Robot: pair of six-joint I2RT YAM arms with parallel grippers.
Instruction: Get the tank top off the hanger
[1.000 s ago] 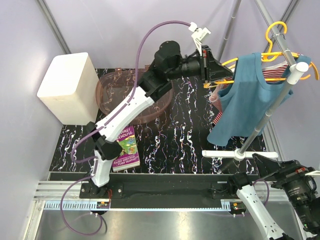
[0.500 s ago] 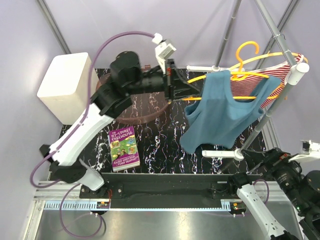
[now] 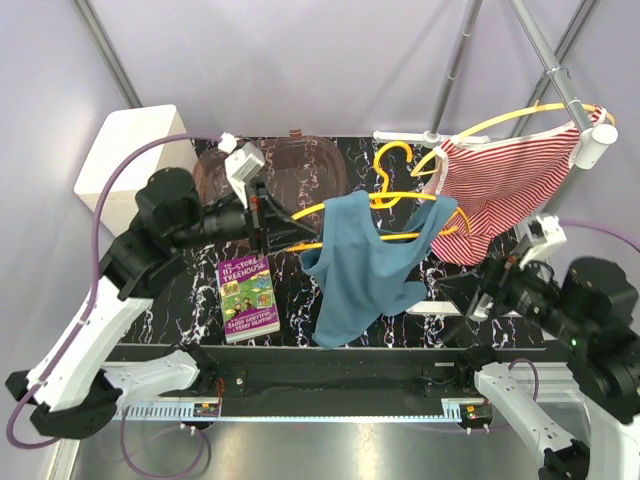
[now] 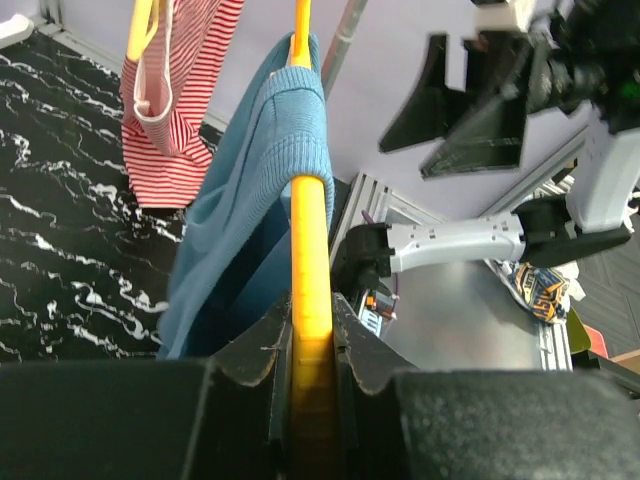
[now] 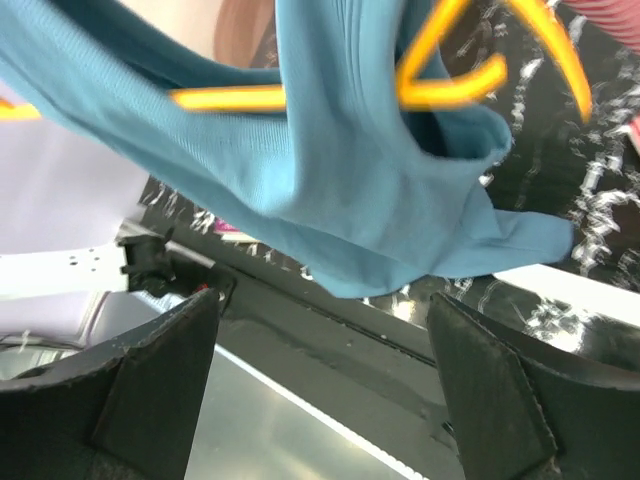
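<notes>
while left pincer is clamped on yellow hanger w/ blue tank top, right pincer gapes wide, empty.

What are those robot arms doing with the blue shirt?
They are trying to get the blue tank top off its yellow hanger. The left hand grips one end of the hanger and holds it out over the table, with the top hanging on it. The right hand is open near the top's lower edge, not touching it. A striped top hangs nearby.
</notes>
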